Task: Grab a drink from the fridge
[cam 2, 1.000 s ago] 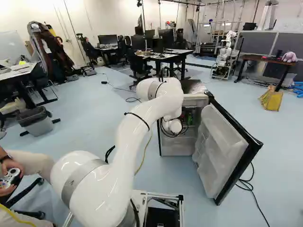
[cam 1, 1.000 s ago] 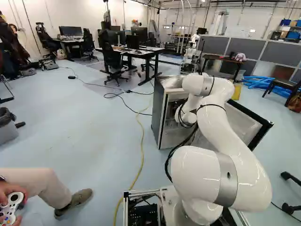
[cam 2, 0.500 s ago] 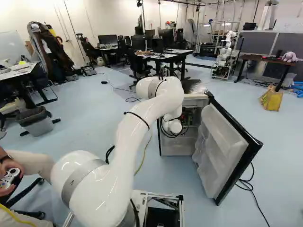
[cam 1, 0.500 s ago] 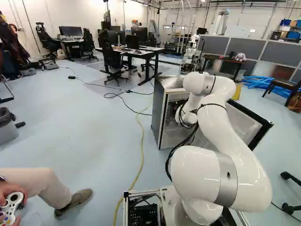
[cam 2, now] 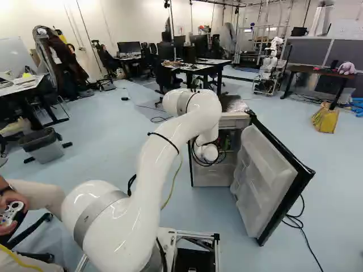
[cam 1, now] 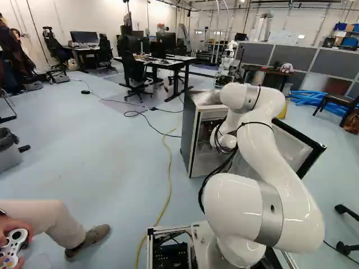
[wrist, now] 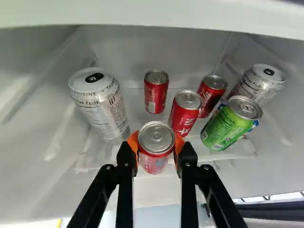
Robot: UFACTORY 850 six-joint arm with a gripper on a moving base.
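Note:
The open fridge (cam 2: 211, 180) stands ahead of the base, my forearm reaching into it; the gripper is hidden inside in both base views. In the wrist view the gripper (wrist: 156, 145) is shut on a small red can (wrist: 156, 151), its orange pads touching the can from both sides. Whether this can rests on the shelf, I cannot tell. Just beyond it stands a red can (wrist: 185, 114), with two more red cans (wrist: 156, 92) (wrist: 211, 95) farther in. A green can (wrist: 227, 126) and a white can (wrist: 259, 85) are to one side, a larger white can (wrist: 102, 107) to the other.
A shelf edge (wrist: 156, 13) crosses near the cans. The fridge door (cam 2: 266, 175) is swung wide, on the side away from the yellow cable (cam 1: 169, 168). Another robot (cam 2: 269, 71) stands far behind. A seated person's leg and shoe (cam 1: 90, 241) are beside the base.
My arm's elbow has risen slightly and drawn back a little toward the base, the wrist shifting slightly with it. The base and fridge have not moved.

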